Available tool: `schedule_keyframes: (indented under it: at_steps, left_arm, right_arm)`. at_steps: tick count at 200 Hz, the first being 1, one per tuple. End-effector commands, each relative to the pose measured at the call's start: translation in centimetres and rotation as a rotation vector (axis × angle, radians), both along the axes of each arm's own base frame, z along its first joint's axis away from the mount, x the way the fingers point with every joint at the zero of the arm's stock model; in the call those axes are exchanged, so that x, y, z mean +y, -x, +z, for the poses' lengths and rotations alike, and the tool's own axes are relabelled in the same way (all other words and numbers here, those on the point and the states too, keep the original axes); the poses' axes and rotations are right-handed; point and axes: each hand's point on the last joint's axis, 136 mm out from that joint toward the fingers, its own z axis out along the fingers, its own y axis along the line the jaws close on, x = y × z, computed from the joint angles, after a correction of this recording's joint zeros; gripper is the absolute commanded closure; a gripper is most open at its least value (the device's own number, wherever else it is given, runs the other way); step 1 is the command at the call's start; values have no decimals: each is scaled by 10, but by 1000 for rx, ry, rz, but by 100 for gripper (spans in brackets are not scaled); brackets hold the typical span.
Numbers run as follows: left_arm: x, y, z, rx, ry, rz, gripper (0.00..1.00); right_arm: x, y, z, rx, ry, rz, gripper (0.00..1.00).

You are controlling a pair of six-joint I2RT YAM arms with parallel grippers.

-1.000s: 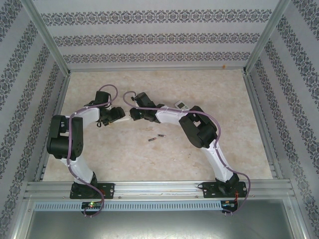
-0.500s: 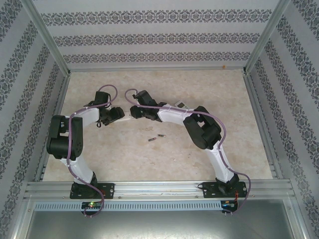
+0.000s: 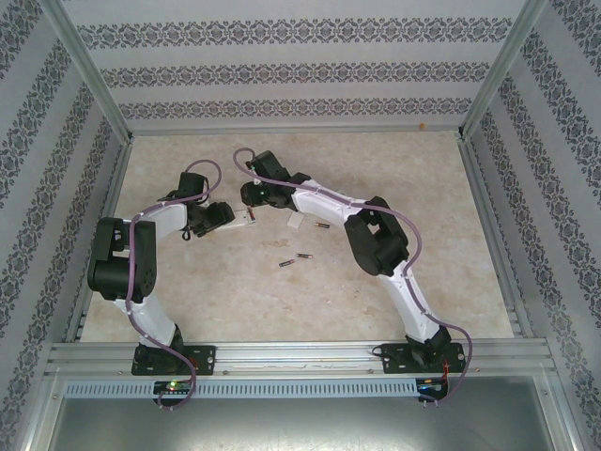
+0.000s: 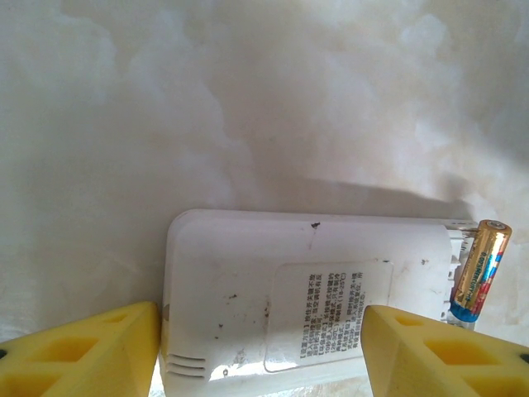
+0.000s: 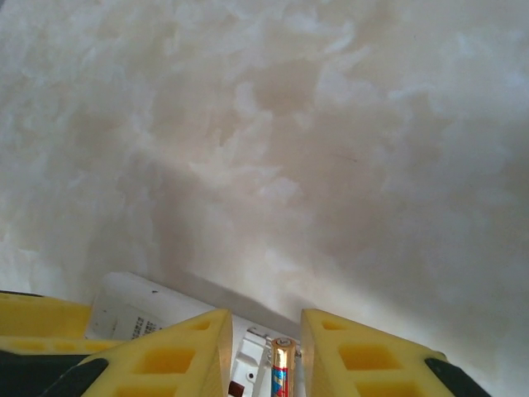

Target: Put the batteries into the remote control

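A white remote is seen label side up in the left wrist view, under the open left claw. One yellow finger is pressed against its left edge and the other is set over its right part. At the right end of the remote, a battery with a gold wrapper and a blue band is seated, slightly tilted, in the open compartment. In the right wrist view the right claw is held just above that end of the remote. Its jaws are parted, and the battery is seen in the gap between them; a narrow space is left on its left side, so it is not gripped. From above, the two claws are found close together, left of the middle of the table, with the remote between them. Two loose batteries are laid near each other on the table, nearer than the remote and to its right. A third loose battery is laid beside a small white piece, just by the right forearm.
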Motion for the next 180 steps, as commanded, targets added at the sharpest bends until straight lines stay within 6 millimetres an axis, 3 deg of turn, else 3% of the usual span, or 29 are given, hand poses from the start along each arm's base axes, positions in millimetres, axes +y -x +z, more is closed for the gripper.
schedule_keyframes:
  at_steps: [1,129,180]
  left_arm:
    - [2,0,8,-16,-5,-13,34]
    - [1,0,7,-12,-1,-12,35]
    - [1,0,8,-13,-1,-9,35]
  right_arm:
    - [-3,14,-23,84,78,32,71]
    - [7,20,-41,87,150,66,73]
    - [4,22,-45,73,192,58,79]
